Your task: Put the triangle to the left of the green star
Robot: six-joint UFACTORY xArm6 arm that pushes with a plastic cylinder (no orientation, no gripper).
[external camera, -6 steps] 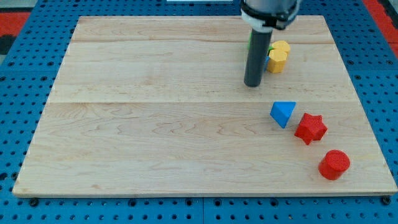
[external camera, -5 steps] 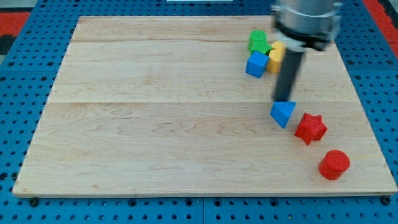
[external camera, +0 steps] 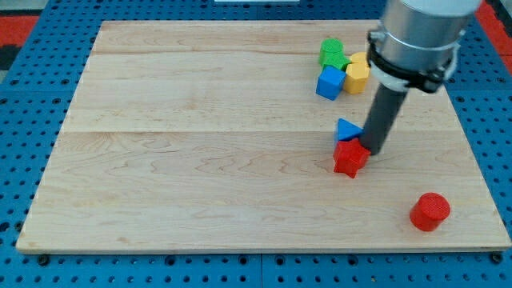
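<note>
The blue triangle [external camera: 346, 130] lies right of the board's middle, touching the red star [external camera: 350, 158] just below it. My tip [external camera: 374, 150] rests on the board at the right side of both, against the red star's upper right. The green star [external camera: 331, 54] sits near the view's top, above the triangle, with a blue cube [external camera: 330, 82] below it and a yellow block [external camera: 358, 74] to its right, partly hidden by the rod.
A red cylinder [external camera: 430, 212] stands near the board's bottom right corner. The wooden board [external camera: 200, 144] lies on a blue pegboard; its right edge is close to the cylinder.
My tip moved right and down from beside the cluster, past the triangle. The blue triangle and red star have shifted left, the star now below the triangle.
</note>
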